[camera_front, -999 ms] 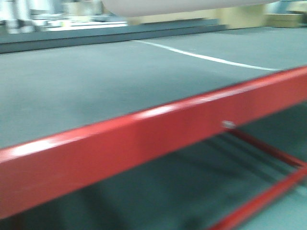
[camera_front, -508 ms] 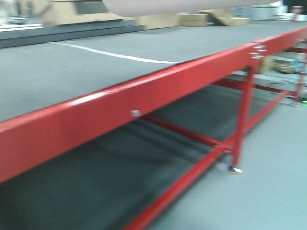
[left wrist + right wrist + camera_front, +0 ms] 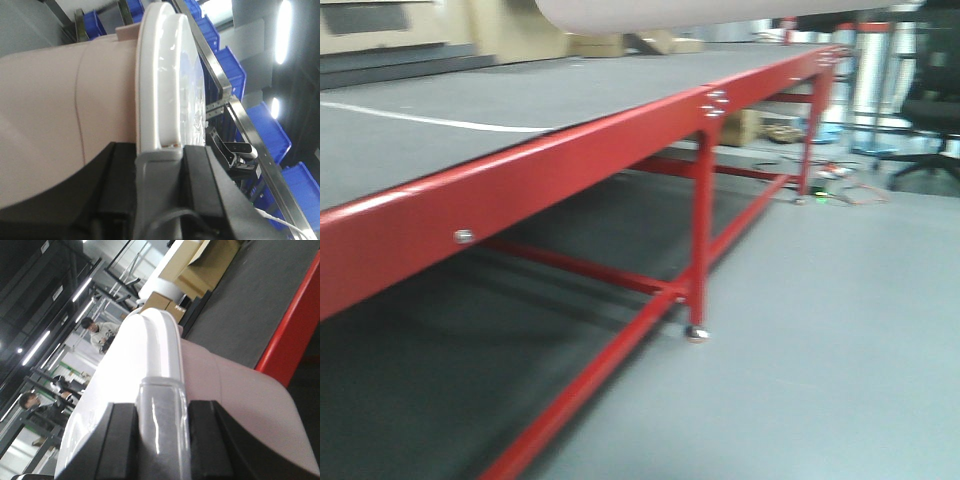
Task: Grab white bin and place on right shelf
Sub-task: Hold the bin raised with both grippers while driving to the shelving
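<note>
I hold the white bin (image 3: 670, 12) up off the ground between both arms; only its pale underside shows along the top edge of the front view. In the left wrist view, the beige body (image 3: 55, 105) and white lid (image 3: 165, 75) fill the frame. My left gripper (image 3: 159, 150) is shut on a grey clip at the lid's rim. In the right wrist view, my right gripper (image 3: 162, 405) is likewise shut on the grey clip at the other end of the bin (image 3: 235, 390). Steel rack rails (image 3: 220, 75) run behind it; I cannot tell whether they are the right shelf.
A long red-framed table (image 3: 570, 150) with a grey top runs across the front view, its leg (image 3: 700, 230) on the grey floor. A black office chair (image 3: 930, 110) stands at the far right. Blue bins (image 3: 235, 65) fill the rack. People (image 3: 102, 332) and cardboard boxes (image 3: 200, 265) are in the background.
The front view has swung right along the red table, bringing its leg, the open floor and the chair into sight. The bin stays at the top of the frame.
</note>
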Tool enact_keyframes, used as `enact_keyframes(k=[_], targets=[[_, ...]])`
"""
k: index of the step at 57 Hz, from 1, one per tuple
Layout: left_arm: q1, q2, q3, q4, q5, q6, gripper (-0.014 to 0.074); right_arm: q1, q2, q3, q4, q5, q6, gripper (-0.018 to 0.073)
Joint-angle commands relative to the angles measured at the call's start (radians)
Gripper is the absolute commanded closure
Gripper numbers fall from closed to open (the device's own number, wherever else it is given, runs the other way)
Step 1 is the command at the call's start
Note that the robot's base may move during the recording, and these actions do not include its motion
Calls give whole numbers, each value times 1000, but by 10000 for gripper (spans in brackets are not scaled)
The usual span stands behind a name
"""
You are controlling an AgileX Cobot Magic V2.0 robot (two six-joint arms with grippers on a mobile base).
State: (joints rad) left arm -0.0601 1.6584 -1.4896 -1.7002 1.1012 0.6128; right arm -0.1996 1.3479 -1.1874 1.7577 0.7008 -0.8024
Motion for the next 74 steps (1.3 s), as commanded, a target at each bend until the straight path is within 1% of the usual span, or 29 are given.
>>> enact_keyframes(k=[1, 74], targets=[[-32, -64, -37, -87, 229, 13, 722, 23, -45, -35, 65, 112, 0, 498], [-32, -64, -37, -87, 229, 13, 722, 23, -45, -35, 65, 112, 0, 498]])
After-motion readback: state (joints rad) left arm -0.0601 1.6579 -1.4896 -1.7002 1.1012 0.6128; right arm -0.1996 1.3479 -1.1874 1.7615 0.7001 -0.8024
